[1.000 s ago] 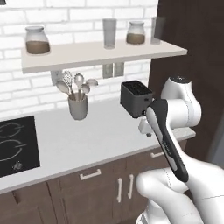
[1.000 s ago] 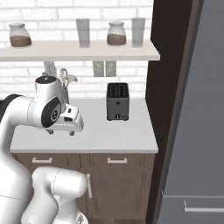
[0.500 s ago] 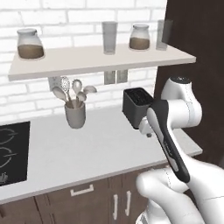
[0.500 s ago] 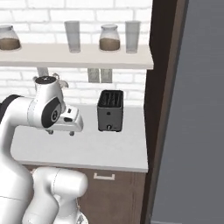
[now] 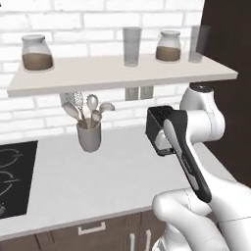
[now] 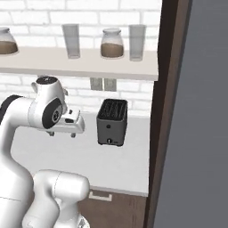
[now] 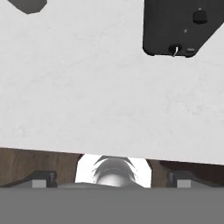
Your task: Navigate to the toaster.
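Starting at the left, the cooktop [image 5: 14,176] is cut off by the frame edge, and the grey cup of spoons [image 5: 89,132] stands on the tabletop [image 5: 98,181] under the shelf [image 5: 117,73]. Right of it, the arm's forearm hides much of the toaster [image 6: 112,122], which stands upright near the wall, slots up, lever face toward the base. The claw [image 6: 62,132] hangs beside it, pointing down; it is open.

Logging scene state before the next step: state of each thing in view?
toaster: upright on the counter, slots empty
cup: upright, holding spoons
jars: lidded, part full, on the shelf
glasses: upright, empty
gripper: open
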